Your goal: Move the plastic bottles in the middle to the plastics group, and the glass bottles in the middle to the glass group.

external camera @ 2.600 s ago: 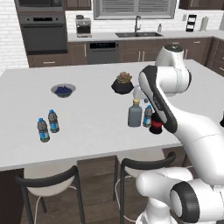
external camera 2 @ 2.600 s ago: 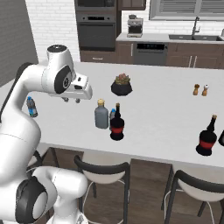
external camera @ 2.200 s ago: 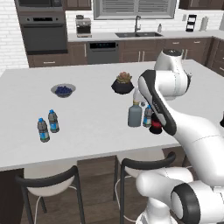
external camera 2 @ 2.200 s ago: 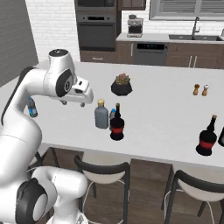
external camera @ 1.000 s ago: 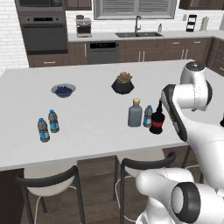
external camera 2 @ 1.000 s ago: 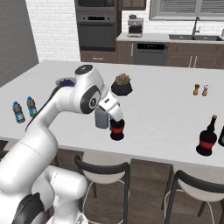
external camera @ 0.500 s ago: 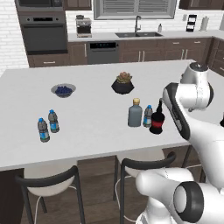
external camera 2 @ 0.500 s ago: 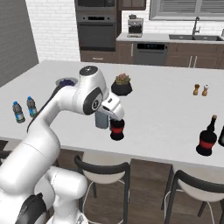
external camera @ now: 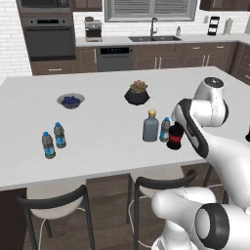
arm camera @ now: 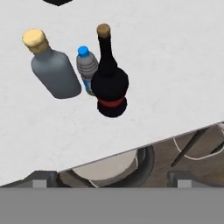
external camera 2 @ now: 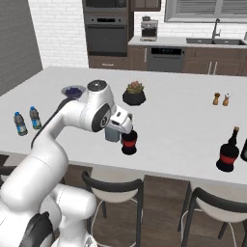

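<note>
A white island worktop (external camera: 97, 136) is seen before dark cabinets, an oven and a sink. Near its front edge the grey flask (arm camera: 54, 70), water bottle (arm camera: 87, 65) and dark red-labelled bottle (arm camera: 109, 85) are clustered. The gripper (external camera 2: 126, 126) is held released above them, grasping nothing.

Two base cameras looking forward and down over the white island counter (external camera: 107, 122) from behind the arm, left and right, hand camera hovering close above the same middle bottles (arm camera: 87, 70), facing downward.
</note>
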